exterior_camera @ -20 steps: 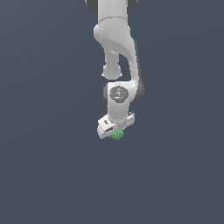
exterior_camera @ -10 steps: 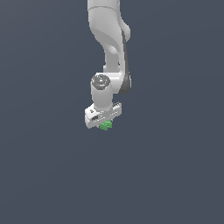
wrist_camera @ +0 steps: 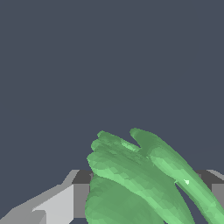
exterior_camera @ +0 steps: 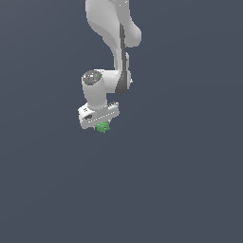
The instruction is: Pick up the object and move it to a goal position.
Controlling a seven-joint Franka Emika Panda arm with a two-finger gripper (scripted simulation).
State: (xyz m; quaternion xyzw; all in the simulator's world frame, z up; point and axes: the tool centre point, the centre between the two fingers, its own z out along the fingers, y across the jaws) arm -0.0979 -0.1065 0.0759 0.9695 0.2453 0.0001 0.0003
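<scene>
So here's where things stand. The big white Panda arm (exterior_camera: 111,42) comes down from the top of the exterior view, bends at the wrist, and ends in the gripper (exterior_camera: 101,126), which sits left of centre against a flat, featureless dark grey backdrop. No table edge, no shadow, no marker of any kind that I can spot.

The green object (exterior_camera: 103,126) is tucked right under the gripper's white body in that view, peeking out below it. The wrist view makes it clearer: the object (wrist_camera: 140,179) fills the space between the fingers (wrist_camera: 57,203), with its ridged, lumpy faces bulging out toward the camera. One grey finger is plainly visible on one side and a bit of the other shows on the far side, so the fingers look pinched on the object, with no gap visible on either side.

Progress-wise, I'd say the pickup half is done: it's held and apparently off any surface, since nothing touches it from below. What's left is the carry to the goal. The catch is that no goal position shows up in either view, so I honestly can't say how much travel remains.
</scene>
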